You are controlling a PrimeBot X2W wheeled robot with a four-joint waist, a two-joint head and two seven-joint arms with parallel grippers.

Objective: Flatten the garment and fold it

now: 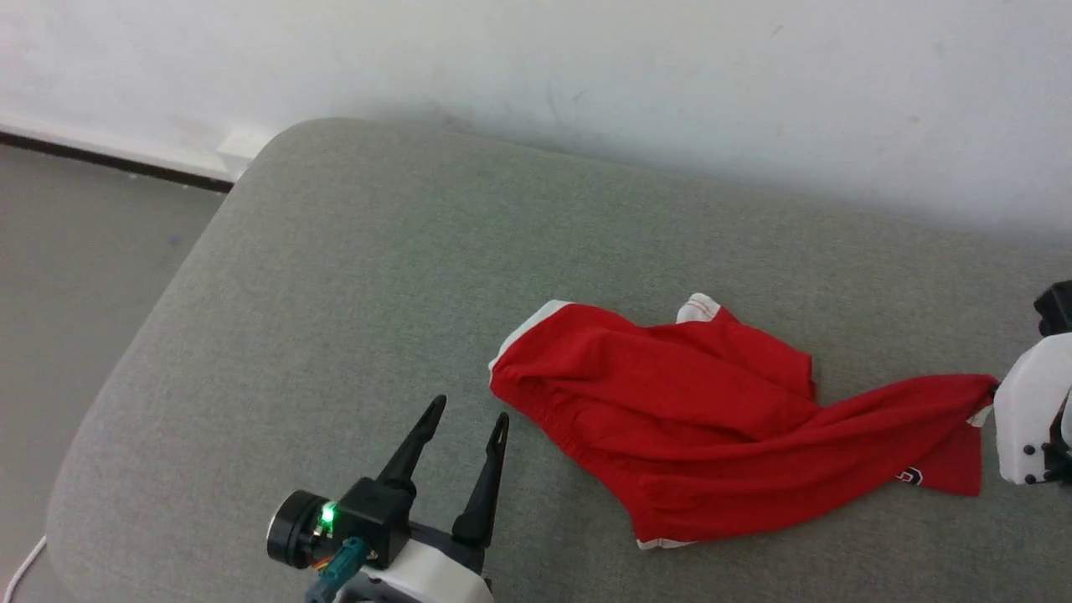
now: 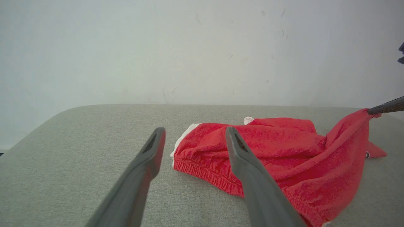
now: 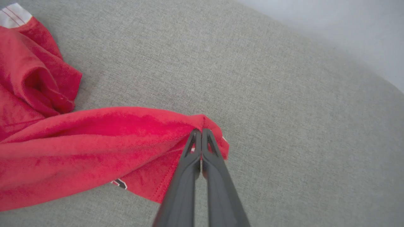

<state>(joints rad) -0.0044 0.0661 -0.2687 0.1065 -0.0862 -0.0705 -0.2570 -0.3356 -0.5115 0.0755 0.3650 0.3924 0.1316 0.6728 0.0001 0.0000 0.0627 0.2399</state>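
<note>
Garment (image 1: 695, 410): bright red, white hem trim, small dark-and-white emblem (image 1: 909, 476). Cushion (image 1: 335, 276): plain grey-green weave. Wall (image 1: 586, 59): off-white, faintly scuffed.

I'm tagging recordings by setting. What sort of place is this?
Likely a plain indoor room, home or lab: a grey upholstered surface against a bare white wall, grey floor, red shorts lying on it.

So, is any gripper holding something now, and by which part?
The right gripper is shut on an edge fold of the shorts. The left gripper is open, holding nothing.
</note>
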